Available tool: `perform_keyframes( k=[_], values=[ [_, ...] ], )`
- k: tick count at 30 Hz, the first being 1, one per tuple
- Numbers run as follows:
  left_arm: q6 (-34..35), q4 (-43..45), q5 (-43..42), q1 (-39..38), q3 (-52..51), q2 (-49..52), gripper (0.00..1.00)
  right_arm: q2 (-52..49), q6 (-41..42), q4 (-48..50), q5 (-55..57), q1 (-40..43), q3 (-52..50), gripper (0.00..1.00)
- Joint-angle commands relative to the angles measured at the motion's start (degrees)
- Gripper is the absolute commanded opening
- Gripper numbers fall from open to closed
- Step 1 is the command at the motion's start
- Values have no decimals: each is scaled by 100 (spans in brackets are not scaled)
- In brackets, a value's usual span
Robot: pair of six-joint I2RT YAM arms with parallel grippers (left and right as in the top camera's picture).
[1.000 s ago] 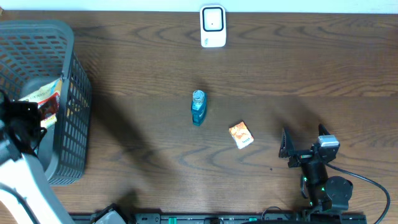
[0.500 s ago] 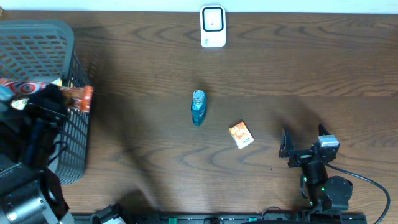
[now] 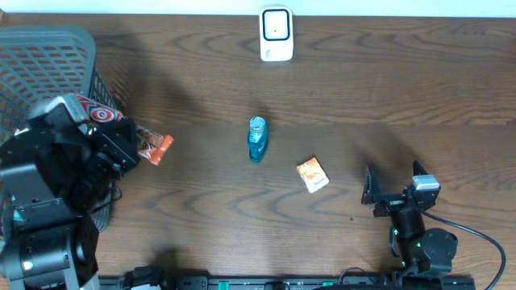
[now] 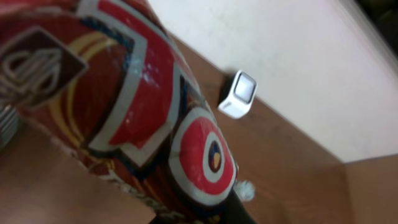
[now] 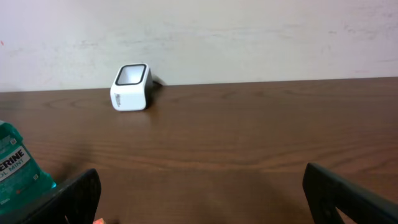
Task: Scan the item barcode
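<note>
The item, a red, white and orange snack bag [image 3: 151,146], hangs above the table just right of the basket, with my left gripper [image 3: 127,142] shut on it. In the left wrist view the bag [image 4: 124,106] fills most of the frame and hides the fingers; no barcode shows on it. The white barcode scanner [image 3: 276,34] stands at the far middle of the table, also seen as the scanner [image 4: 241,94] beyond the bag. My right gripper [image 3: 393,182] rests open near the front right, facing the scanner [image 5: 131,87], with nothing between its fingers.
A grey mesh basket [image 3: 48,64] stands at the far left. A blue mouthwash bottle [image 3: 256,138] stands near the table's middle, and a small orange box [image 3: 312,175] lies to its right, between the bottle and my right gripper.
My left arm has lifted the snack bag out of the basket and carried it right, over the basket's edge onto the table side. The right arm has not moved.
</note>
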State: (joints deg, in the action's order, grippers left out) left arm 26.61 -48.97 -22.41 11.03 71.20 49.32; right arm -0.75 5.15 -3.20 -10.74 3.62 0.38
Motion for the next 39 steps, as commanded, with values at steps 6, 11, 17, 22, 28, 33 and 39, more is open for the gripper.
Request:
perform_keyframes(
  k=[6,11,17,22,28,33,39],
  values=[
    [-262,-264,1130,-723,76,-35,8,0,-50,-24,-33,-24,-7,99],
    [-361,-334,1178,-997,76,-35,7,0,-50,-24,-33,-24,-7,99],
    [-428,-522,1329,-1342,76,7,7,0,-50,-24,-33,-24,-7,99],
    [-433,-645,1639,-1681,70,114,7,0,-50,-24,-33,-24,-7,99],
    [-431,-654,1897,-2107,70,280,7,0,-50,-24,-33,-24,-7,99],
    [-431,-697,2203,-2533,70,503,7,0,-50,-24,-33,-24,-7,99],
    [-426,-737,2732,-3073,70,796,7,0,-50,-24,-33,-24,-7,99]
  ],
)
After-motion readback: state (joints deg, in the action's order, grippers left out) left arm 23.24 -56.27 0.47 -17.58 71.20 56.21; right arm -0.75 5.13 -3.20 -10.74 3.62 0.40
